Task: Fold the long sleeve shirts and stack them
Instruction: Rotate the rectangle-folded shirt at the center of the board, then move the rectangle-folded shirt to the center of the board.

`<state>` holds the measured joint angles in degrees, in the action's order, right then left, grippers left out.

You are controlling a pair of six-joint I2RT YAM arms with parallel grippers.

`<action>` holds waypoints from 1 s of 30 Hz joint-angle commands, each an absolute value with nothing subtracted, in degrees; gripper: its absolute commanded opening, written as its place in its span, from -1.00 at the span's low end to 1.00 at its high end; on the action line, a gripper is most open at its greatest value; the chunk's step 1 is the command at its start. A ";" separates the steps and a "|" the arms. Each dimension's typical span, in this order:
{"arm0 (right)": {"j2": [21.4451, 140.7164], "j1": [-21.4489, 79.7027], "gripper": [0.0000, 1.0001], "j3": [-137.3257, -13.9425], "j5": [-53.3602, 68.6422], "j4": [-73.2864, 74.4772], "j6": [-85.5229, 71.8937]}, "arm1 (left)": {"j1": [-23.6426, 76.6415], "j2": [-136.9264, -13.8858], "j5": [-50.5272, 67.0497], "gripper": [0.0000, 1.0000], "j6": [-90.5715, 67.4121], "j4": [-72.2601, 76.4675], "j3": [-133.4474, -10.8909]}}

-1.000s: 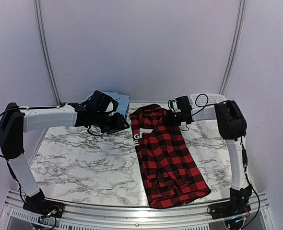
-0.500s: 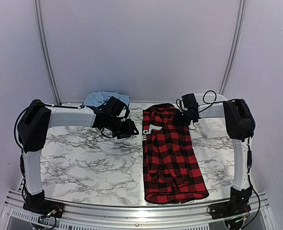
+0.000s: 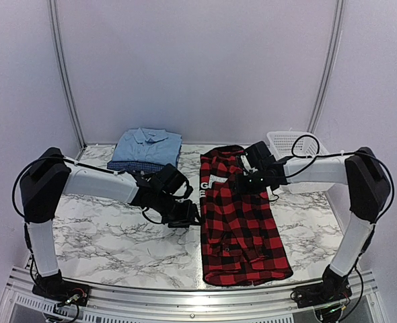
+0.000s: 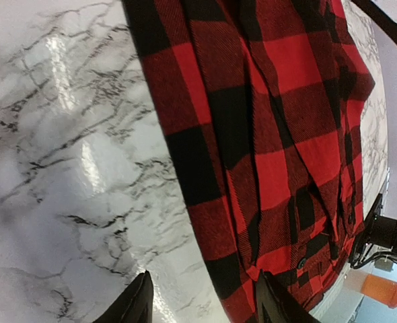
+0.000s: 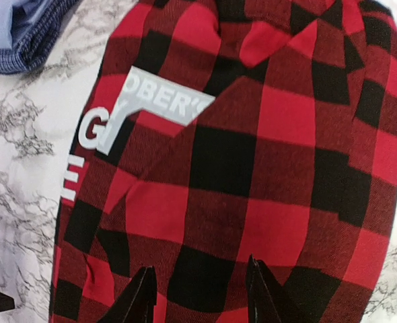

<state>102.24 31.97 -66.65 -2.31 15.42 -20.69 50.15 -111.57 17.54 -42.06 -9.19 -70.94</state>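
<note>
Though unheld, shirt (image 5: 272,141) beneath right tool (image 5: 200,291)

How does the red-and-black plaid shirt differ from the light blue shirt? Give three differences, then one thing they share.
The plaid shirt is checked with white letters; the light blue shirt is plain. The plaid shirt lies stretched out long; the light blue shirt is folded into a rectangle. The plaid shirt rests straight on the table; the light blue shirt sits on a dark blue checked shirt. Both lie flat.
</note>
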 commanded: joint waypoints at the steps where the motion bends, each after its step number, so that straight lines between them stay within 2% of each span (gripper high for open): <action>1: 104.38 34.03 -0.16 -67.78 -6.15 16.75 -20.01 | 50.98 -110.91 17.85 0.07 -43.31 -7.56 -70.32; 12: 119.26 34.64 -0.09 -76.52 -10.26 21.51 -21.28 | 50.78 -108.97 17.81 0.09 -43.89 -7.56 -67.24; 20: 128.87 34.40 0.10 -90.91 -10.17 24.19 -26.00 | 48.67 -106.26 18.01 0.11 -43.45 -7.56 -63.98; 25: 123.41 35.17 0.38 -91.67 -10.01 26.68 -26.02 | 49.92 -105.39 18.00 0.11 -46.55 -6.25 -62.16; 30: 106.75 35.88 0.59 -76.31 -8.51 25.59 -27.12 | 54.43 -103.32 14.99 0.06 -54.49 -2.30 -56.69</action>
<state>120.16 34.87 -84.86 -9.78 23.20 -25.50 50.89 -106.37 17.10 -47.64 -5.41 -60.62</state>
